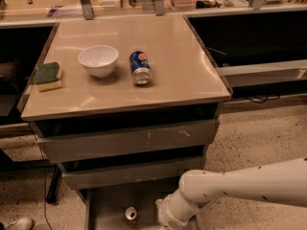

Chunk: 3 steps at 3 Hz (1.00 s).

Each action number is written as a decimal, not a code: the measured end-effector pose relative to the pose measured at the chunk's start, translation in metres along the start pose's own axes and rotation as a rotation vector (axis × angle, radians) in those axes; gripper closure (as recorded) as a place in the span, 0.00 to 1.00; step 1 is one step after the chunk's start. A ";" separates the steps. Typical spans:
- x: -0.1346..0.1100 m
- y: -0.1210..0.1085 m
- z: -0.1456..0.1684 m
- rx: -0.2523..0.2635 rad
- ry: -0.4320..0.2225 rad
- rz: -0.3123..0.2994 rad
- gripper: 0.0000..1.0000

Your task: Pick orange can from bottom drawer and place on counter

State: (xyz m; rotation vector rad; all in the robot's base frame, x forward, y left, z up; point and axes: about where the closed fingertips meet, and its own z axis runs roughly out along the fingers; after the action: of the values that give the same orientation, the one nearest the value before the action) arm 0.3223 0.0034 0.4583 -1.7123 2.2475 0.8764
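The orange can [130, 214] stands upright on the floor of the open bottom drawer [103, 206], its silver top facing up. My white arm reaches in from the right, and the gripper [163, 218] sits low at the picture's bottom edge, just right of the can and partly cut off. It does not touch the can. The beige counter [184, 68] tops the drawer unit above.
On the counter lie a white bowl [98, 60], a blue can [140, 67] on its side and a green-yellow sponge [47, 75]. Two shallower grey drawers [129, 140] overhang the bottom drawer. A cluttered shelf runs along the back. A shoe [19, 223] shows at bottom left.
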 end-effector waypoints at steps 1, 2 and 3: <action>-0.001 0.001 -0.002 0.005 -0.008 -0.019 0.00; -0.008 -0.029 0.014 0.044 -0.118 -0.040 0.00; -0.004 -0.074 0.041 0.076 -0.247 -0.028 0.00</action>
State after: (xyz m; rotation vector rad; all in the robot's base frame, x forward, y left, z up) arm 0.3837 0.0176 0.4021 -1.5081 2.0629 0.9271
